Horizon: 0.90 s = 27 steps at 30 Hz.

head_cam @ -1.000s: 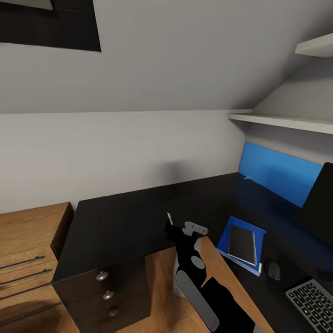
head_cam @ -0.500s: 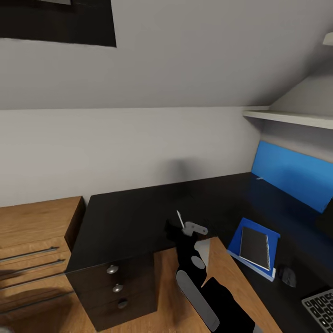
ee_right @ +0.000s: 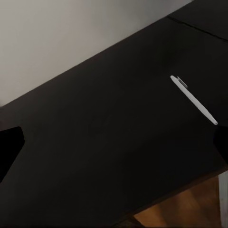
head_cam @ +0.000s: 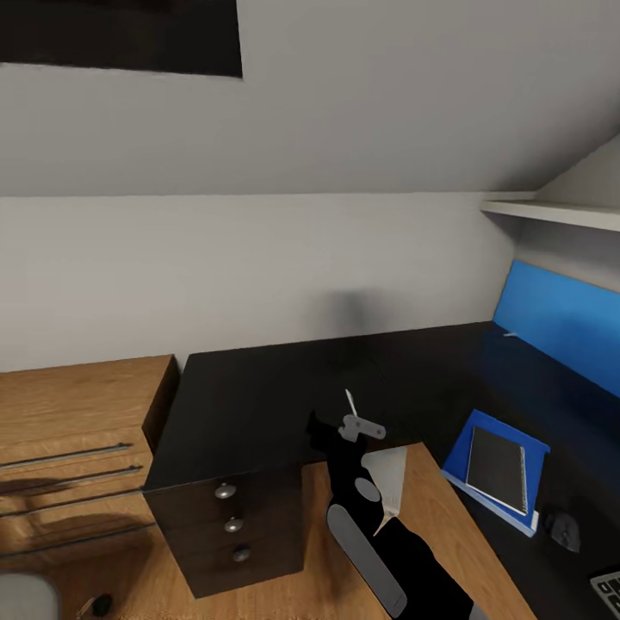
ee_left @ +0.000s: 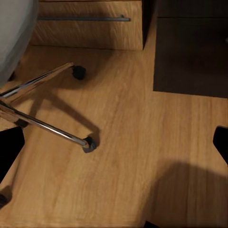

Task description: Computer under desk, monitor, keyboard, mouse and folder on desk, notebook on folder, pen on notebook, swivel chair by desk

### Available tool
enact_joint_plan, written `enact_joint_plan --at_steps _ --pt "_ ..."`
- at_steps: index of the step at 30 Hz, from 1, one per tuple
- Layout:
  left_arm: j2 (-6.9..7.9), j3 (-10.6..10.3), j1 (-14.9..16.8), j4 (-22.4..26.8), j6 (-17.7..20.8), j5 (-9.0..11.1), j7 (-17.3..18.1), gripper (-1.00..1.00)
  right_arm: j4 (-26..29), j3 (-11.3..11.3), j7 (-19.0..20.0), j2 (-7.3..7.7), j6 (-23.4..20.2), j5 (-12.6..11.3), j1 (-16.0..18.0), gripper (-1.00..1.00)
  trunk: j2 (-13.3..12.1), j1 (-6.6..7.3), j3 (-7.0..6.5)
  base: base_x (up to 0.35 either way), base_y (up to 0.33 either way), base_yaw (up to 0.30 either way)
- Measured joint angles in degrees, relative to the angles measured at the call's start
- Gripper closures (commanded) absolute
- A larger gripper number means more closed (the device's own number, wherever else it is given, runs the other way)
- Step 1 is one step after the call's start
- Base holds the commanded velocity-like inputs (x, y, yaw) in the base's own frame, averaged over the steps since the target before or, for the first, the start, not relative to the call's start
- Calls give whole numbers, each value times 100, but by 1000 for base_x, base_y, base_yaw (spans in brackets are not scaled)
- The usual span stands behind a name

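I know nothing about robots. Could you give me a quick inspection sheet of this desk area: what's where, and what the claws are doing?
Surface: glossy black desk, mostly bare.
Job's things: grey notebook lies on the blue folder on the desk; black mouse beside the folder; keyboard corner at the picture's edge; white pen lies on the bare desk top, apart from the notebook; swivel chair stands on the floor.
Clutter: nothing seen.
Grippers: right gripper open over the desk, near the pen; left gripper open over the wood floor by the chair's base.
Cables: nothing seen.
Surroundings: wooden drawer chest, blue back panel, wall shelf.
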<state>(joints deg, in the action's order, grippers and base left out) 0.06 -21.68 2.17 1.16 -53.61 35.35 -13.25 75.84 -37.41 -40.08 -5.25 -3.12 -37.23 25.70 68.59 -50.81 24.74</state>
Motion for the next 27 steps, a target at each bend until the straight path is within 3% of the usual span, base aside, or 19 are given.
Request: enact_joint_plan --at_steps 19,27 --pt "2 -4 0 5 26 6 0 -100 -9 3 14 4 -6 27 0 -100 0 0 141 0 -318 158" --pt "2 2 0 4 34 9 -3 -100 -11 -3 17 -2 -6 44 0 -100 0 0 200 0 -26 159"
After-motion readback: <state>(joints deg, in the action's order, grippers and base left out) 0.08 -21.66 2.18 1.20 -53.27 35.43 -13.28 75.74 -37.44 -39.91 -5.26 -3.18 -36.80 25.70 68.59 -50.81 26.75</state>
